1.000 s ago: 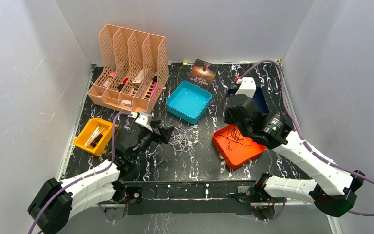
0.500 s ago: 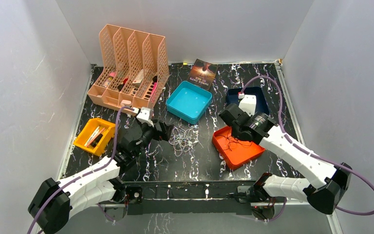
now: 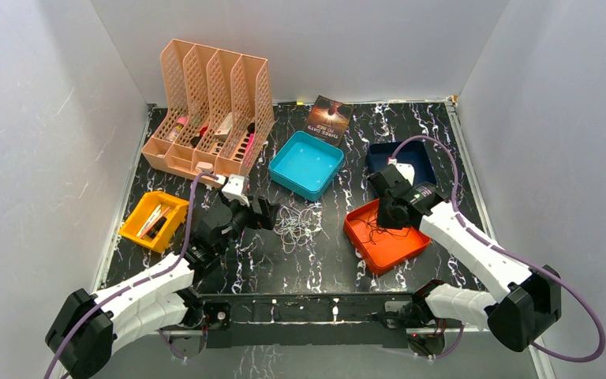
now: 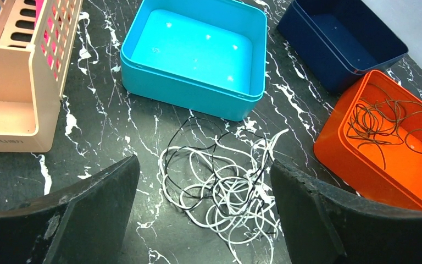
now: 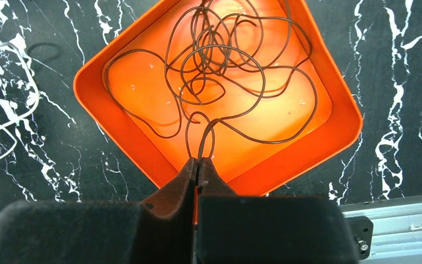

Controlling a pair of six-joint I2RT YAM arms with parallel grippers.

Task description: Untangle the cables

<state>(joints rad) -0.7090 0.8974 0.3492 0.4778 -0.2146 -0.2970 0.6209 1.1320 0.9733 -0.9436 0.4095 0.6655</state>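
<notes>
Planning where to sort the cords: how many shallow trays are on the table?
4: teal tray centre back, navy tray to its right, orange tray holding dark cords in front of the navy, yellow tray far left. None appears hidden.

From the top, looking down from behind the near edge of the table, taking in all four corners. From the left wrist, peering forward and down, near the cables. From the right wrist, staring straight down, close over the orange tray. Sharing that tray and cables across all three.
</notes>
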